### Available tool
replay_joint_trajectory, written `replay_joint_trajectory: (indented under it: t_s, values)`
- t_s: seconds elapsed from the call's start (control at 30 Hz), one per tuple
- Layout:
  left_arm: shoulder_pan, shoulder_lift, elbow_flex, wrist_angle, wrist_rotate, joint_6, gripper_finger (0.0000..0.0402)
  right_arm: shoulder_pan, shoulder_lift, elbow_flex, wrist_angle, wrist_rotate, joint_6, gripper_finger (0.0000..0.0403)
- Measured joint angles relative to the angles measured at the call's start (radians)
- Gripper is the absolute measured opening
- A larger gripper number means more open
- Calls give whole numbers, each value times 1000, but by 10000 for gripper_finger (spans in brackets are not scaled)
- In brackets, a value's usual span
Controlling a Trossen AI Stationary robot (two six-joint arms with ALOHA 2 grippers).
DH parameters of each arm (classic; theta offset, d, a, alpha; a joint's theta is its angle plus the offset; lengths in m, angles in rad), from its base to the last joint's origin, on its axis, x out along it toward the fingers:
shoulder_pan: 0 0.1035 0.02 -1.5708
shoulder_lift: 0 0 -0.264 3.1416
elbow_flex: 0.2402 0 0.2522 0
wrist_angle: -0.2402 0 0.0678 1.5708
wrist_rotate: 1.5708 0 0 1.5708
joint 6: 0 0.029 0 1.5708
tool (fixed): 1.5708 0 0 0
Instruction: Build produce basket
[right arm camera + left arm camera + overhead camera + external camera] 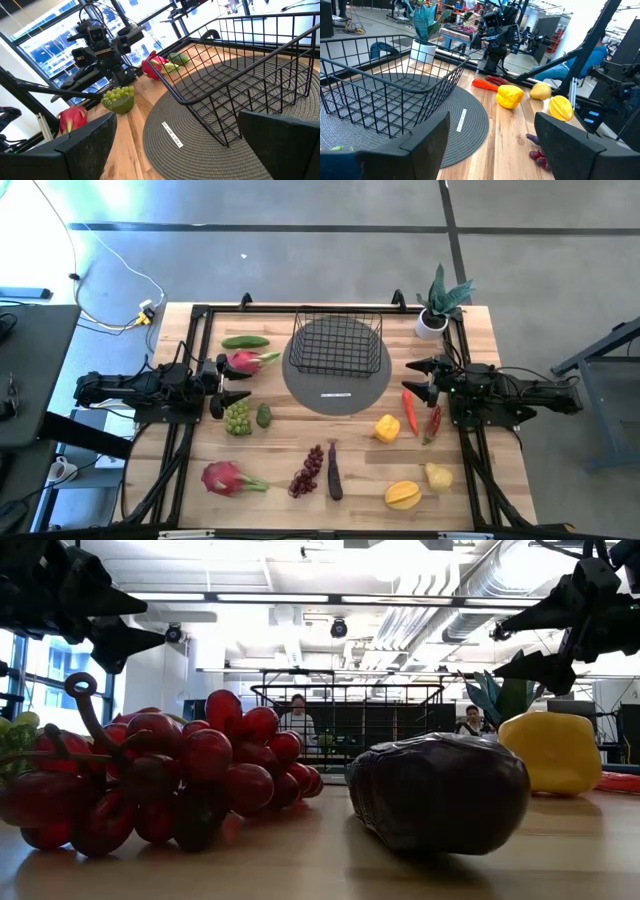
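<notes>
We note the basket (337, 345), black wire mesh, sitting on a round grey mat (300, 385) toward the table's far edge, about centred between the two arms; nothing lies inside it. The mat's rim shows past the basket on the near side, carrying a small white label (336, 394).

We log the produce spread around the mat, none touching it. On the left: a cucumber (245, 341) and a pink dragon fruit (244, 362) just beside the mat's left rim, green grapes (237, 417) and a small green fruit (264, 416) nearer us. Along the near edge: a second dragon fruit (222, 477), red grapes (308, 470), a purple eggplant (334, 470), a yellow star fruit (403, 495) and a yellow pear (438, 476). On the right: a yellow pepper (387, 428) and a carrot and a red chili (410, 411) close together.

We see bare wood between the mat's near rim and the grape-and-eggplant row. A potted plant (437, 305) stands at the far right corner.

The left gripper (228, 384) hangs at the left side, above the spot between the dragon fruit and green grapes, fingers apart and holding nothing. The right gripper (420, 378) hangs at the right side, just beyond the carrot and chili, fingers spread wide, also holding nothing.
</notes>
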Motion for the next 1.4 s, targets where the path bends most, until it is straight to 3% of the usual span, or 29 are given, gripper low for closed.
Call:
replay_joint_trajectory:
  t_s: [1.4]
  values:
    - [0, 0, 0, 0, 0, 0, 282, 0, 0, 0, -2, -26, 38, 400]
